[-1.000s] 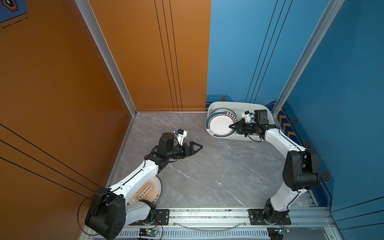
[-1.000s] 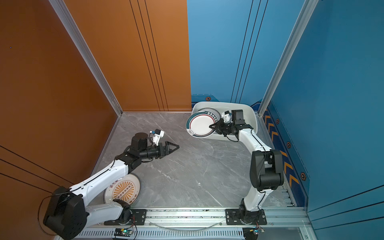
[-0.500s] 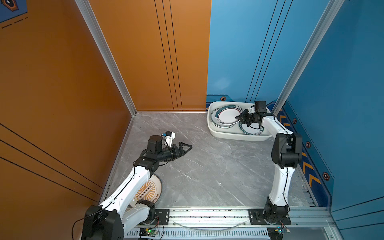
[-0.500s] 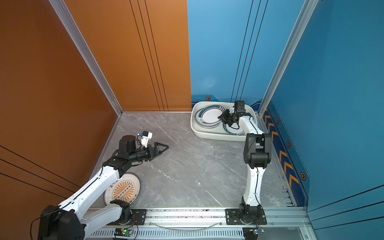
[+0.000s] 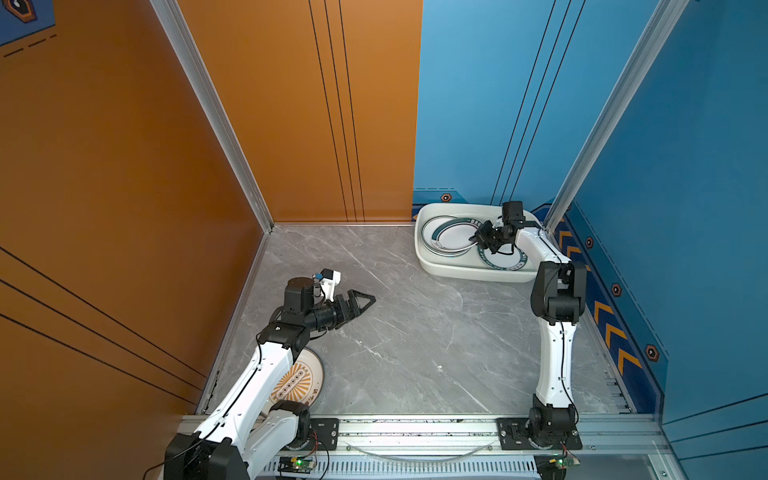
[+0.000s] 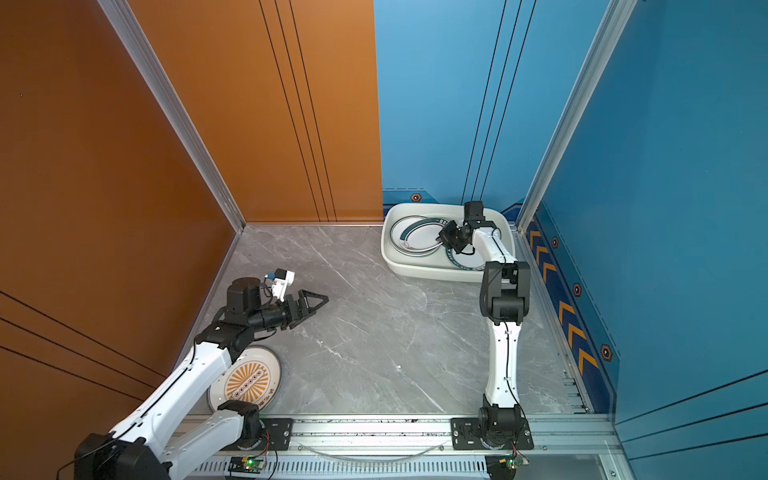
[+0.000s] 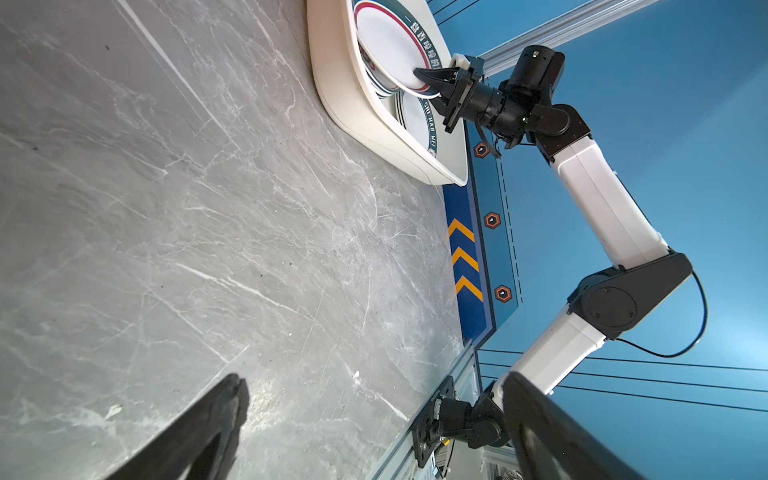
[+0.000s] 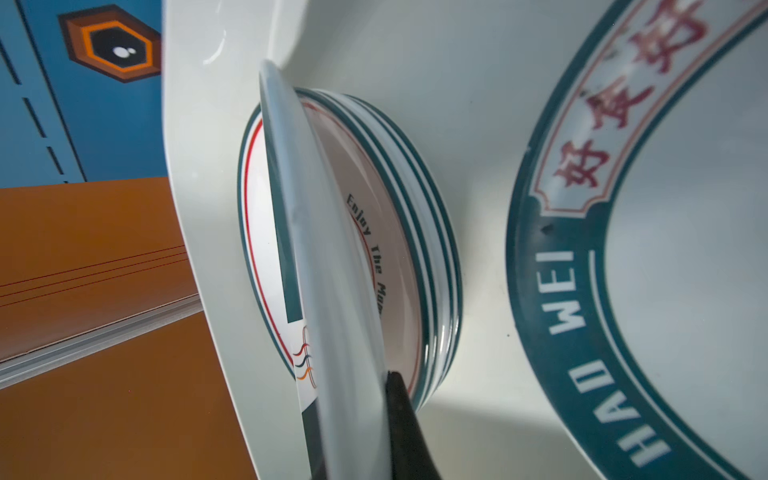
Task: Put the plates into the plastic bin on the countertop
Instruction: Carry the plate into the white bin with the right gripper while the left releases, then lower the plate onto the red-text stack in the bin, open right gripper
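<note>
Pulled left tool (image 5: 365, 300) back toward left side, spread and empty; carried a plate deeper into plastic bin (image 5: 457, 272).
Leaves sunburst plate (image 5: 299, 376) flat on table (image 5: 415, 353) under left arm, outside the bin. Keeps right tool (image 5: 474, 240) pinching green-rimmed plate (image 5: 453, 237) by its rim, tilted over stack (image 5: 427, 235) inside bin. If let go at this tilt, may slide off stack, knock large plate (image 5: 498, 259) beside it, or chip on bin wall. Better to level first.

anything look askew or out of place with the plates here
The green-rimmed plate in the right claw hangs tilted over the stack in the plastic bin. A sunburst plate lies outside it, under the left arm.
</note>
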